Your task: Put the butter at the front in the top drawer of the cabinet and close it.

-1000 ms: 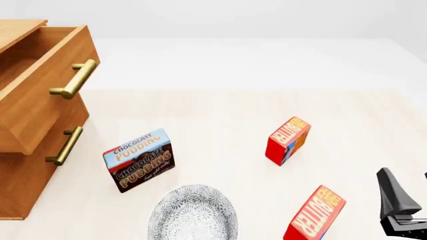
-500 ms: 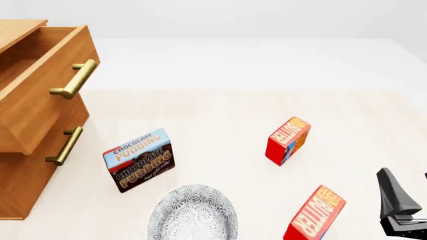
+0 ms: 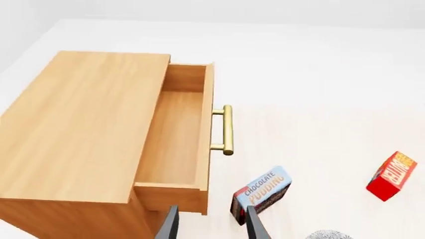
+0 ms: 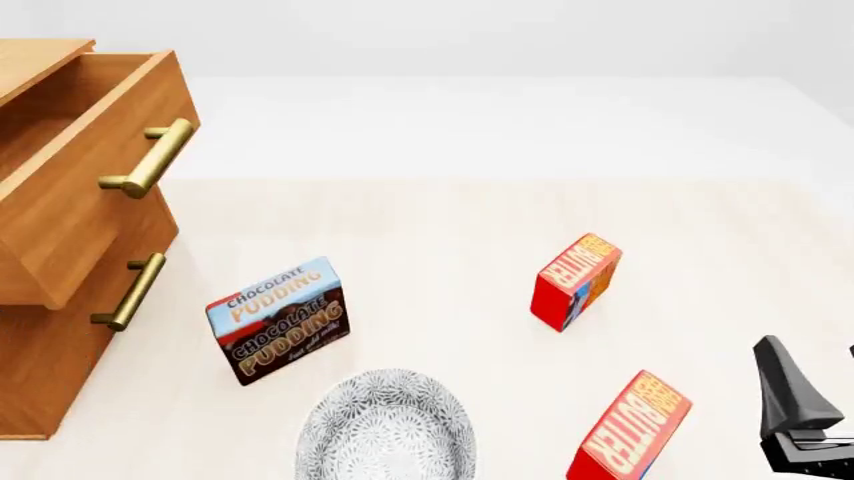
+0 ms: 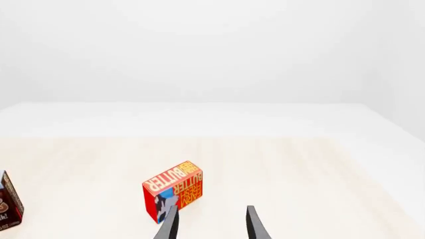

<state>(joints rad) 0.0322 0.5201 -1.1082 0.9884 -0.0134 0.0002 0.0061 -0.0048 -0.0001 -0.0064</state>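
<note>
Standing nearest on the table [image 4: 441, 230], the butter [image 4: 630, 428] is seen just left of the right gripper [image 5: 210, 225], whose fingers are parted and empty. Farther off stand its twin [image 4: 577, 281] and the pudding box [image 4: 278, 320]. The left gripper [image 3: 208, 225] is likewise spread, and the top drawer [image 4: 94, 180] is found open on the cabinet [image 3: 79, 134].

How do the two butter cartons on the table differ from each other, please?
The front butter carton stands close to the camera beside the right claw, cut off by the picture's lower edge; the far butter carton stands farther back, in full view. The front one looks larger, being nearer. Both are upright red cartons with orange "BUTTER" faces, turned alike.
</note>
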